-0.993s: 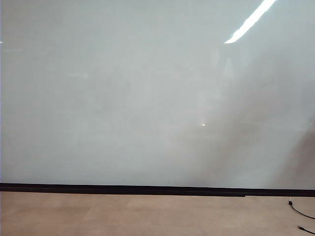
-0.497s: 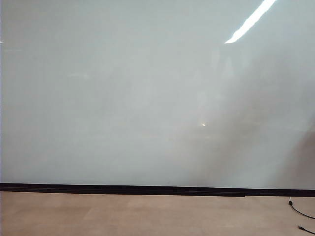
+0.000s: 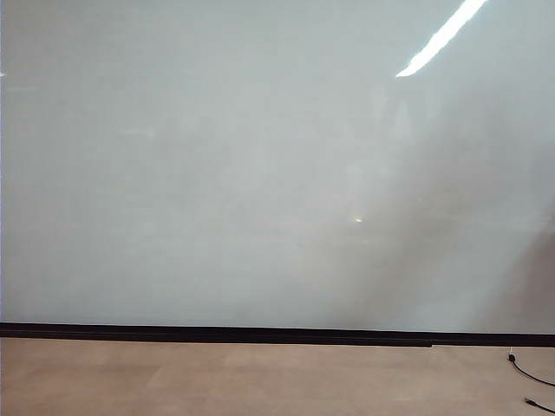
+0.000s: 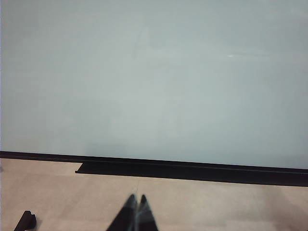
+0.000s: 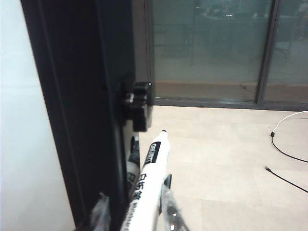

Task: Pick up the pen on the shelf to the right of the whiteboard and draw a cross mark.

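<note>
Nothing has shifted on the whiteboard [image 3: 260, 173] since a second ago. Right pincer [image 5: 134, 211] sits beside the board's dark edge, its clear fingers [image 5: 168, 209] flanking the white pen [image 5: 147, 187]; contact is unclear. Left pincer [image 4: 136, 201] hangs pressed together, facing the board.

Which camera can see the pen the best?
The right wrist view. There the white pen stands close up between the right claw's fingers, beside the whiteboard's dark edge. The exterior view and left wrist view show only the board and floor, no pen.
</note>
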Robot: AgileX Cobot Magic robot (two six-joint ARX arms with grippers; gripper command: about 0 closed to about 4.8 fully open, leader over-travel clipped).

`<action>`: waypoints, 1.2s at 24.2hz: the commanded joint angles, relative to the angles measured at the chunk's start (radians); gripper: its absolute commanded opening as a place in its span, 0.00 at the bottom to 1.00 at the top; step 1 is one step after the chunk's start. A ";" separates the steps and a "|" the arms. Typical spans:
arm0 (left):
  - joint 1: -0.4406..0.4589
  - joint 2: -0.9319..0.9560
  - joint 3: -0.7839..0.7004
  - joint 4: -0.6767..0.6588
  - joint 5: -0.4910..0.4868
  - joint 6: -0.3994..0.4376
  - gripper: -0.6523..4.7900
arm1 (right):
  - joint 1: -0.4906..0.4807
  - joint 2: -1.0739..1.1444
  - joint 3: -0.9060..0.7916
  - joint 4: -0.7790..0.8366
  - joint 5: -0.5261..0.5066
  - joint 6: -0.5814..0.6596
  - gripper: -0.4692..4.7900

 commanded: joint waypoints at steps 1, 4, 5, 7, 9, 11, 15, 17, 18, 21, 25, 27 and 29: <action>0.000 0.000 0.003 0.006 0.003 0.004 0.11 | 0.000 -0.003 0.000 0.015 -0.001 0.004 0.39; 0.000 0.000 0.003 0.007 0.003 0.005 0.11 | 0.000 -0.003 -0.001 0.015 -0.001 0.004 0.39; 0.000 0.000 0.003 0.006 0.003 0.005 0.11 | 0.000 -0.003 -0.001 0.014 -0.001 0.004 0.39; 0.000 0.000 0.003 0.006 0.003 0.004 0.11 | 0.000 -0.003 -0.001 0.014 -0.001 0.004 0.39; 0.000 0.000 0.003 0.006 0.003 0.004 0.11 | 0.000 -0.003 -0.001 0.013 -0.001 0.004 0.39; 0.000 0.000 0.003 0.006 0.003 0.004 0.11 | 0.000 -0.003 -0.001 0.012 -0.001 0.004 0.39; 0.000 0.000 0.003 0.006 0.003 0.004 0.11 | 0.000 -0.003 -0.002 0.012 -0.001 0.005 0.39; 0.000 0.000 0.003 0.007 0.003 0.004 0.11 | 0.000 -0.003 -0.002 0.012 -0.001 0.004 0.39; 0.000 0.000 0.003 0.006 0.003 0.004 0.11 | 0.000 -0.003 -0.002 0.012 -0.001 0.004 0.38; 0.000 0.000 0.003 0.006 0.003 0.005 0.11 | 0.000 -0.003 -0.002 0.012 -0.001 0.004 0.36; 0.000 0.000 0.003 0.006 0.003 0.004 0.11 | 0.000 -0.003 -0.002 0.012 -0.001 0.004 0.09; 0.000 0.000 0.003 0.007 0.003 0.005 0.11 | -0.001 -0.004 -0.005 0.013 -0.001 0.004 0.07; 0.000 0.000 0.003 0.007 0.003 0.004 0.11 | -0.001 -0.004 -0.012 0.013 0.000 0.005 0.07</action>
